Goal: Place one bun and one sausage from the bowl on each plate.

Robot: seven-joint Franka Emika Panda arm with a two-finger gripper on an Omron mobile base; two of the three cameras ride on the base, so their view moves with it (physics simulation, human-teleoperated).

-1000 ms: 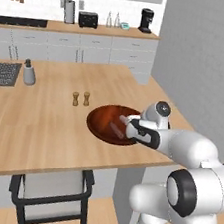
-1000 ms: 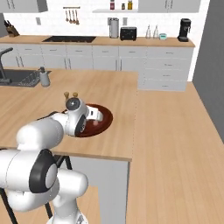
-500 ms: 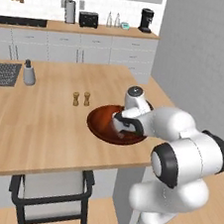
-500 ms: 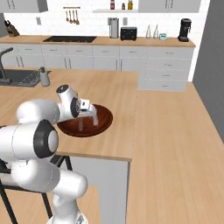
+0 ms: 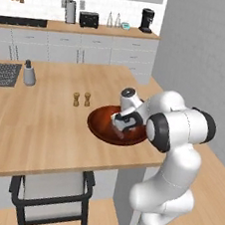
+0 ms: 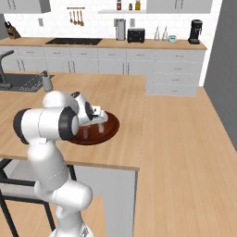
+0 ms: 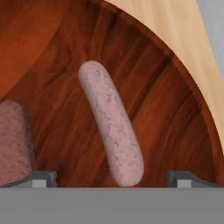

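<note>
Sausage between spread tool fingertips, near bowl rim.

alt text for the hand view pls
A pinkish sausage lies on the dark wooden bowl, its near end between the open gripper fingertips. Part of a second sausage shows at the left edge, and pale countertop past the bowl's rim.

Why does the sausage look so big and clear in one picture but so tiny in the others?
Hand view: close to the bowl, so the sausage is large, sharp, evenly lit. Both base views: far back, soft and blurry, with the gripper covering it.
</note>
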